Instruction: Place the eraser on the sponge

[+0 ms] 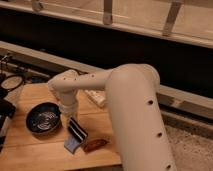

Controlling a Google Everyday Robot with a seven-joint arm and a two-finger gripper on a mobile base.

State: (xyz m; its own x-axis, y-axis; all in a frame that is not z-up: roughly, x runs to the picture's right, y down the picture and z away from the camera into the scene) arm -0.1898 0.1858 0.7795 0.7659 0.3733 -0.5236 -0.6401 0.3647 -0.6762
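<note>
- Hand low over the worktop, just above the eraser; I cannot tell its grip state.
- Eraser lies on the sponge.

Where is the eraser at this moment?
The eraser is lower left in the camera view, over the sponge, between the dark bowl and the brown sausage-shaped item, right under the gripper.

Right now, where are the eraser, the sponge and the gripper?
eraser [77, 129]: camera view, middle of striped top.
sponge [70, 146]: camera view, blue corner below eraser.
gripper [70, 118]: camera view, tip, just above eraser.
</note>
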